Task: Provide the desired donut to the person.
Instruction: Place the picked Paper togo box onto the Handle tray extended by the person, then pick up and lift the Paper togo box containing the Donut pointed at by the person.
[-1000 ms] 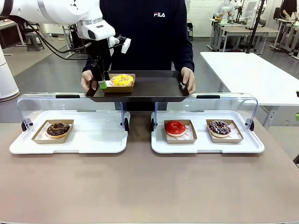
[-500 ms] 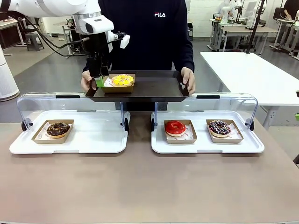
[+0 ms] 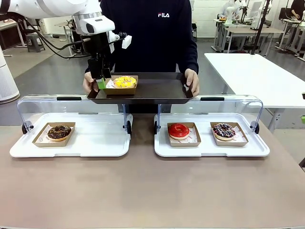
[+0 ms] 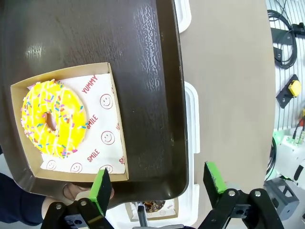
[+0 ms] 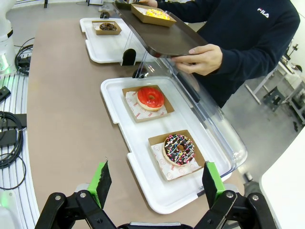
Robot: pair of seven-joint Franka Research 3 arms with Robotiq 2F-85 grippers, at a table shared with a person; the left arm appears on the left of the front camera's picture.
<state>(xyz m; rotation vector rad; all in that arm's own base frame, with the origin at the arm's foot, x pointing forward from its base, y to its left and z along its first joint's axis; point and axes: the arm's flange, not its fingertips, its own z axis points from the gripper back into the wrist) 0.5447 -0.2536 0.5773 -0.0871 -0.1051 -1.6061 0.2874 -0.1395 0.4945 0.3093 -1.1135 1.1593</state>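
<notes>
The yellow donut [image 3: 125,81] is iced bright yellow, with white drizzle and coloured sprinkles. It lies in a shallow cardboard box [image 3: 121,89] on white paper printed with red smileys and words. The box stands at the left end of a dark brown tray [image 3: 157,91], which the person [image 3: 152,33] holds level beyond the desk [image 3: 143,191], one hand [image 3: 87,82] at each end.

My left end effector [image 3: 101,81] hangs over that left end of the tray, its fingers spread wide and holding nothing. In my left wrist view one green pad [image 4: 101,183] sits by the near corner of the box [image 4: 119,138], and the other is out past the tray's rim. The donut [image 4: 54,118] lies off to one side of the gap, not between the fingers. I cannot tell whether the pad touches the box.

My right end effector [image 5: 156,179] is also apart and empty, off to the right of the right white tray [image 5: 114,102], where a red donut [image 5: 150,98] and a dark sprinkled donut [image 5: 178,149] sit.
</notes>
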